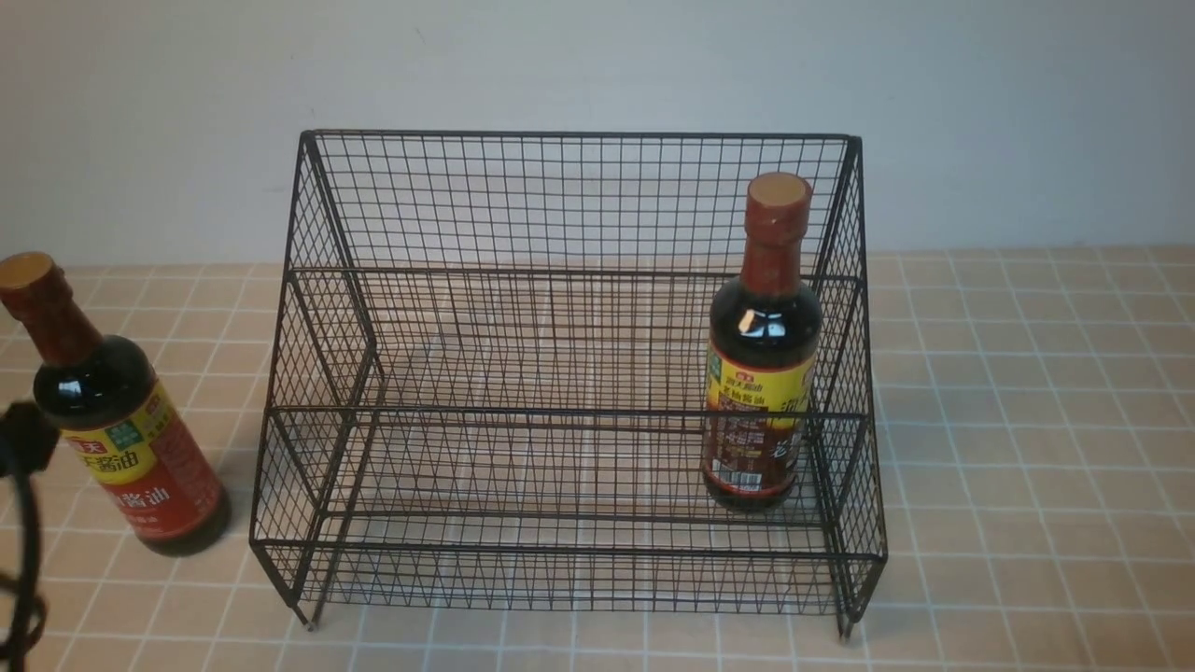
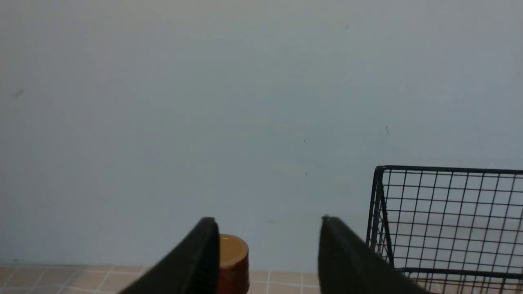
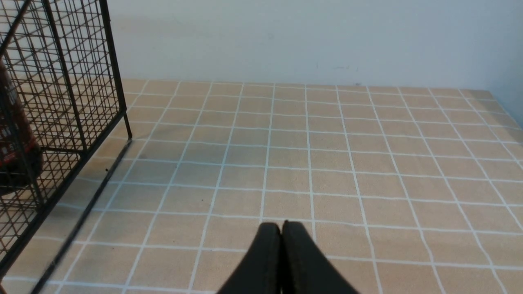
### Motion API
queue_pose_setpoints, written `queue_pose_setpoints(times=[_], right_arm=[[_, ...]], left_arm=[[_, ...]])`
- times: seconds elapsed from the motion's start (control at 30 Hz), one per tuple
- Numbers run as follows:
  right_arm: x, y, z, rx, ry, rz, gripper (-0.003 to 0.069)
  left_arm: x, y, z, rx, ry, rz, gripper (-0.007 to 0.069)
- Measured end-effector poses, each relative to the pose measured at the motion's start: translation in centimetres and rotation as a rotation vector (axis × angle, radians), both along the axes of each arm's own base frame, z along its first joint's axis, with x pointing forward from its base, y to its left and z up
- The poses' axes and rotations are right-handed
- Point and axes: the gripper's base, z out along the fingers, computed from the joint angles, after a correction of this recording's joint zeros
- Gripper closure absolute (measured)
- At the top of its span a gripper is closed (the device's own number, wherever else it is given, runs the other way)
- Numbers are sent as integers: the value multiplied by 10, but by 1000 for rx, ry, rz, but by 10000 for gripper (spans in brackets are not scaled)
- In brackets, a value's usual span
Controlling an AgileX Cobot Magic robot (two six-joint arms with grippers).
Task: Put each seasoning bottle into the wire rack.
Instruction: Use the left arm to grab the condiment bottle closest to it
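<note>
While the brown-labelled dark soy-sauce bottle (image 1: 761, 373) with its tan round cap stands upright on the lower tier of the large black wire-mesh stepped rack (image 1: 560, 273), close against the right-hand end wall, one half of the task is judged complete. The red-labelled dark soy-sauce bottle (image 1: 131, 439) of like build stands on the beige tiled tabletop (image 1: 1027, 420), outside the rack and just beside its left end, so it is not yet stowed. The left gripper (image 2: 265, 261) faces that bottle: its black jaws stand well apart with nothing between them, and the tan cap (image 2: 233, 249) shows beyond, close to one finger rather than centred, which suggests the line needs correcting before any closing. The right gripper (image 3: 282, 261) has its jaws pressed together on nothing and sits over bare tiles to the right of the rack, apparently parked clear of the left arm's work. Free rack space lies left of the stowed bottle
</note>
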Motion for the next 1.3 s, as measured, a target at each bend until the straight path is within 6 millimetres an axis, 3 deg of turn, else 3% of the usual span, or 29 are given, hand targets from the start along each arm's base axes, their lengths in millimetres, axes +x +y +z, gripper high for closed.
queue_pose_setpoints(times=[0.17,0.27,0.8,0.9,0.97,1.0,1.07,1.3], right_arm=[[0,0,0,-3,0,1,672],[0,0,0,-3,0,1,672],[0,0,0,-3,0,1,673],[0,0,0,-3,0,1,673],[0,0,0,-4,0,1,673],[0,0,0,-4,0,1,673],[0,0,0,-4,0,1,673],[0,0,0,-4,0,1,673]], left_arm=[[21,4,-2,-32,-26,48,135],[32,9,-9,-77,-31,99,90],[91,16,-47,-83,96,197,85],[97,16,-56,-72,120,203,143],[98,16,-59,-70,135,203,262],[98,16,-60,-69,136,203,274],[98,16,-60,-67,138,202,372],[92,14,-50,21,161,180,366]])
